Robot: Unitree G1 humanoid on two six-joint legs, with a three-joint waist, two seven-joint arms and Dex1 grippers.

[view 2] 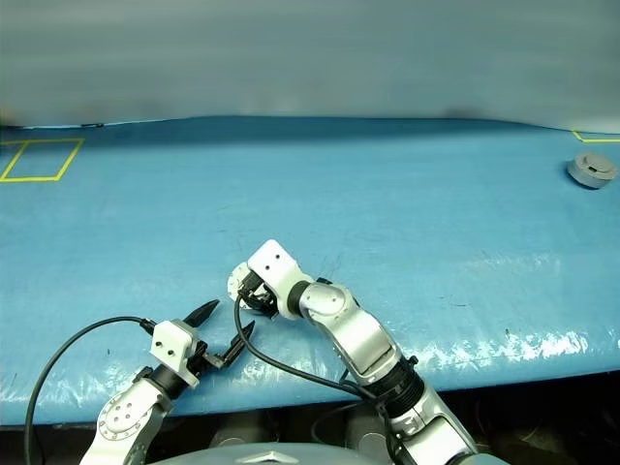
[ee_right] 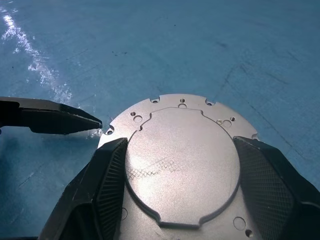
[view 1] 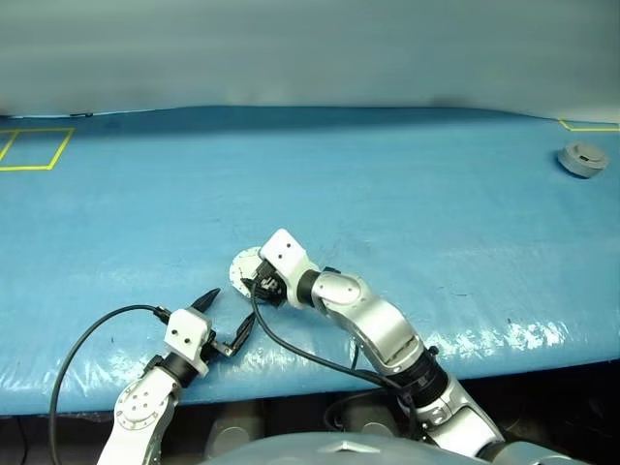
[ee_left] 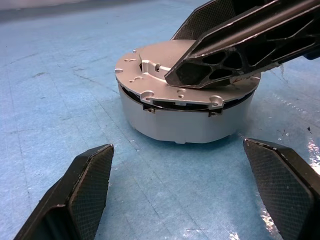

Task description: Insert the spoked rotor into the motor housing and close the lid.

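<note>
The motor housing (ee_left: pixel 185 125), a short round silver cup, stands on the blue table near its front edge. The grey lid (ee_right: pixel 182 165) lies on top of it, slightly askew, with a dark gap showing under its rim (ee_left: pixel 150 102). My right gripper (view 1: pixel 260 284) reaches over it from the right, its two fingers pressed against either side of the lid's raised centre. My left gripper (view 1: pixel 231 312) is open just in front of the housing and apart from it; one fingertip (ee_right: pixel 65 121) points at the lid's rim. The spoked rotor is hidden.
A small grey round part (view 1: pixel 583 159) lies far off at the back right. Yellow tape squares (view 1: pixel 34 148) mark the table's far left and far right corners. A black cable (view 1: pixel 87 339) loops from the left wrist over the table's front edge (view 1: pixel 542 358).
</note>
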